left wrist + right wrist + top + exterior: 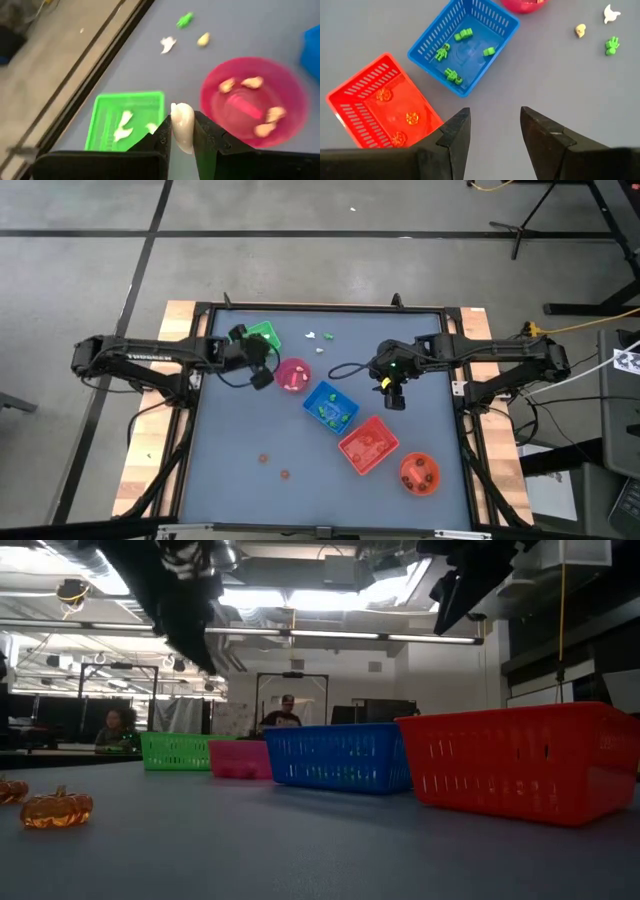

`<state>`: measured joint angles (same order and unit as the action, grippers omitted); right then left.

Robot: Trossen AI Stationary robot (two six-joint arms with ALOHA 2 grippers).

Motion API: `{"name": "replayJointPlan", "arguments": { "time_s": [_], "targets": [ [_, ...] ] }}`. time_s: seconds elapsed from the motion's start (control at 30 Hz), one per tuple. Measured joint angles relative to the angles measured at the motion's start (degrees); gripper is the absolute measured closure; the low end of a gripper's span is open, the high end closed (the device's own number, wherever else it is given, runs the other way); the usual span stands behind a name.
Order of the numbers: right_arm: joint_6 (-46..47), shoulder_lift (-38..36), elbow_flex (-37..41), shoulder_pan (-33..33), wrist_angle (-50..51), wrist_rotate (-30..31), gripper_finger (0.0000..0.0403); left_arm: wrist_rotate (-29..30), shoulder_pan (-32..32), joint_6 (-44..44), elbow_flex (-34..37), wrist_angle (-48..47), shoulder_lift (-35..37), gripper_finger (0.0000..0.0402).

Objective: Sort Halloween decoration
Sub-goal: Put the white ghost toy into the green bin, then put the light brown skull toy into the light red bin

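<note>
- High view: the left gripper (262,376) hovers between the green square plastic tray (262,335) and the pink round bowl (293,375); the right gripper (393,398) hangs over bare table.
- Left wrist view: its fingers pinch a small white trinket (182,126) above the tray's edge.
- Right wrist view: jaws apart, empty; green trinkets (451,75) lie in the blue slotted basket (430,42).

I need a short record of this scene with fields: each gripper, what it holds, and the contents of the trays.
left gripper: shut on white trinket, above table between green tray and pink bowl
right gripper: open, empty, above bare table near blue tray
green tray: white trinkets
blue tray: green trinkets
red tray: orange trinkets
loose on table: two orange pumpkins
</note>
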<state>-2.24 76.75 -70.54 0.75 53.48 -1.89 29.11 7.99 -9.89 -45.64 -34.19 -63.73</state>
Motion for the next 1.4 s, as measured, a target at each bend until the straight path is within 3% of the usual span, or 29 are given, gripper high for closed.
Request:
{"name": "replayJointPlan", "arguments": {
  "time_s": [0.5,0.93,1.4],
  "targets": [
    [0.0,0.0,0.0,0.0,-4.9,0.0,0.0233,-0.7,11.0,0.0,11.5,1.5,-0.3,0.0362],
    [0.0,0.0,0.0,0.0,-6.7,0.0,0.0233,-0.7,14.6,-0.4,12.5,5.4,-0.3,0.0359],
    [-0.1,0.0,0.0,0.0,-6.9,0.8,0.0233,-2.0,16.5,-0.5,12.6,7.8,-0.3,0.0244]
  ]
}}
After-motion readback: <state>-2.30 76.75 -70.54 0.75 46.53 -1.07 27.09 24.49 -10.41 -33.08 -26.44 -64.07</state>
